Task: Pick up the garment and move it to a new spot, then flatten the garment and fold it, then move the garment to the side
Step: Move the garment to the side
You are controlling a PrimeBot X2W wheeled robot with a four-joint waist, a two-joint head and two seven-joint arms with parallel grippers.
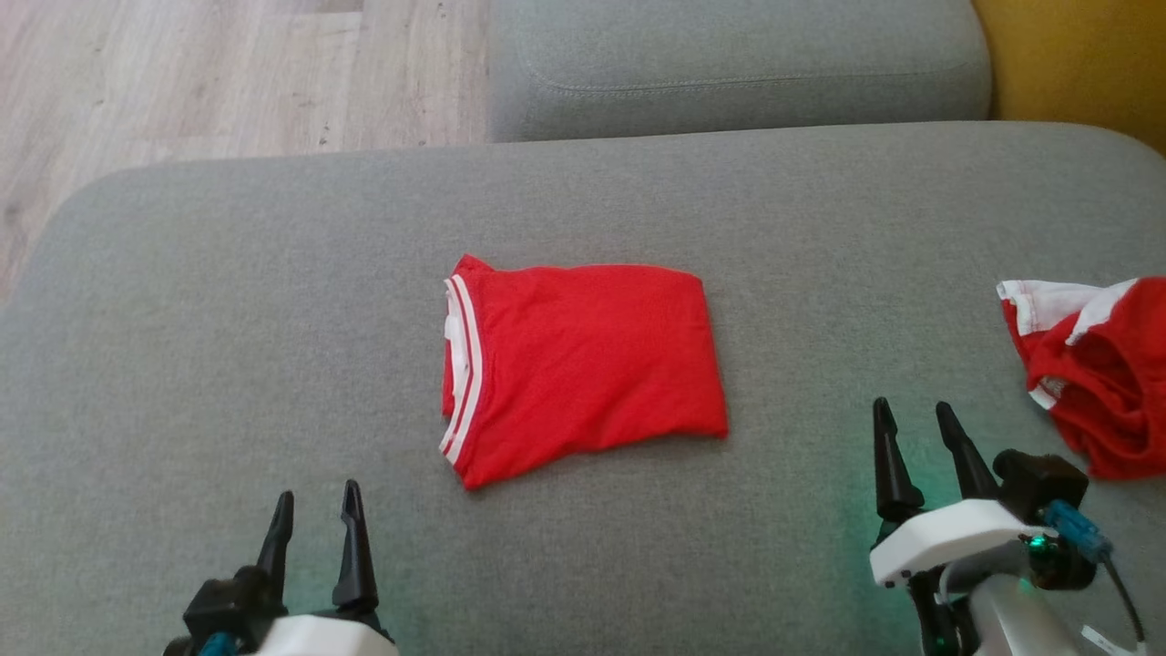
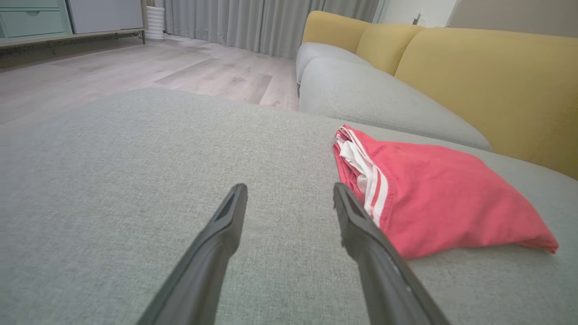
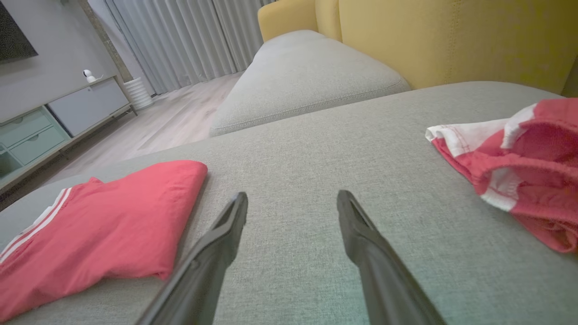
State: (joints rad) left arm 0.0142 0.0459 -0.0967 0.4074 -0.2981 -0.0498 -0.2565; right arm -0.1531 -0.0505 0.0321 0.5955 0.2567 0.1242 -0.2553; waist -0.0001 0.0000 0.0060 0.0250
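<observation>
Head view: the folded red jersey garment (image 1: pixel 583 364) is laid flat on the grey fabric sofa seat (image 1: pixel 182 319). The left claw (image 1: pixel 318 492) and right claw (image 1: pixel 912 405) are spread open and empty. Left wrist view: its white-striped edge is seen. Right wrist view: a crumpled red-and-white cloth (image 3: pixel 519 171) is seen apart.

You have no text, number or label to read here. The garment (image 1: pixel 588 360) shows you plain red cloth with white stripes at its left edge; the other garment (image 1: pixel 1102 374), at the right, is just as bare.

L claw (image 1: pixel 318 492), R claw (image 1: pixel 911 404): long blk tapered fingers (image 1: pixel 355 547), white housings (image 1: pixel 947 538), green glow; blue plug (image 1: pixel 1075 527) w/ cable (image 1: pixel 1126 594) on R.
</observation>
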